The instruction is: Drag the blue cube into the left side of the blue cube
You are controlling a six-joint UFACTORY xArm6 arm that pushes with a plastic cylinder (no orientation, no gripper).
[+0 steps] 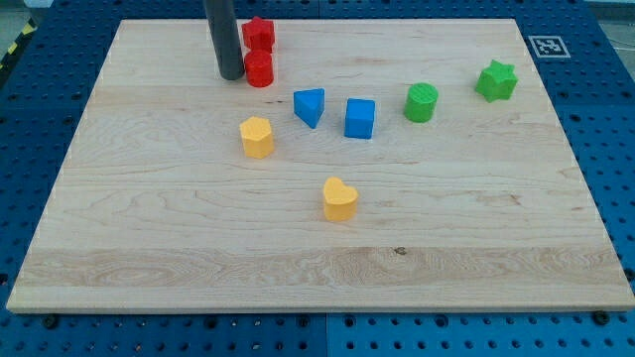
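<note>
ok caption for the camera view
My tip beside the red cylinder, up and left of the blue cube.

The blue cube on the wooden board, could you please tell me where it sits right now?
The blue cube sits just above the board's centre, between the blue wedge-shaped block on the view's left and the green cylinder on its right, touching neither.

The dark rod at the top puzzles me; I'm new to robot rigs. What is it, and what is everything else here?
One camera looks down at a wooden board on a blue pegboard table. The rod is a robot arm's pushing stick; it holds nothing and only slides blocks. My tip rests just left of the red cylinder, with a red star behind. Mid-board lie a blue wedge, blue cube, green cylinder, a yellow hexagonal block and a yellow heart, with a green star near the right edge.
</note>
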